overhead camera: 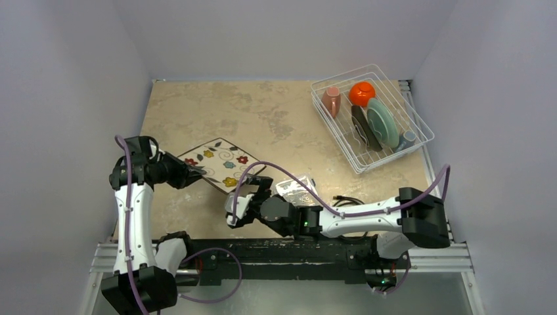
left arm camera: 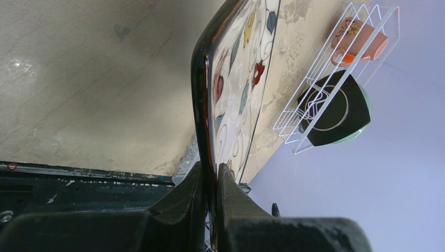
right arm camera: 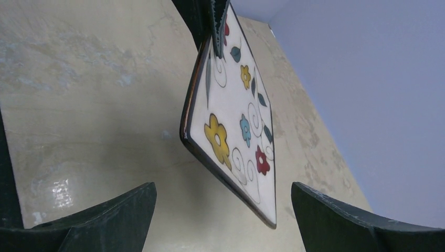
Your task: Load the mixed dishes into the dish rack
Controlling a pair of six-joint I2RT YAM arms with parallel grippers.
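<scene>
Top external view: five of the six dishes sit in the dish rack [overhead camera: 341,141] at the far right of the table [overhead camera: 263,111]. That is the orange bowl [overhead camera: 362,93] and pink cup [overhead camera: 332,100] at the far end, then the dark teal square plate [overhead camera: 363,128] and pale green round flowered plate [overhead camera: 382,121] standing on edge side by side, with the small grey mug [overhead camera: 407,139] at the near right corner.

Only the white floral square plate [overhead camera: 217,164] is not loaded. It is over the left part of the table, well apart from the rack. The left gripper [overhead camera: 197,172] is clamped on its rim partway along one side, and the left wrist view shows both fingers pinching the dark edge. In the right wrist view the plate looks tilted and clear of the tabletop.

The right gripper [overhead camera: 244,197] is near the plate's near corner. Its fingers are spread wide with nothing between them, and it is aimed at the plate.

A clear plastic box [overhead camera: 297,187] and a black cable [overhead camera: 348,200] lie near the right arm; neither is a dish.

We judge the task nearly done. What is left is to carry this last plate across to the rack, perhaps by passing it to the right arm, and to slot it in.
</scene>
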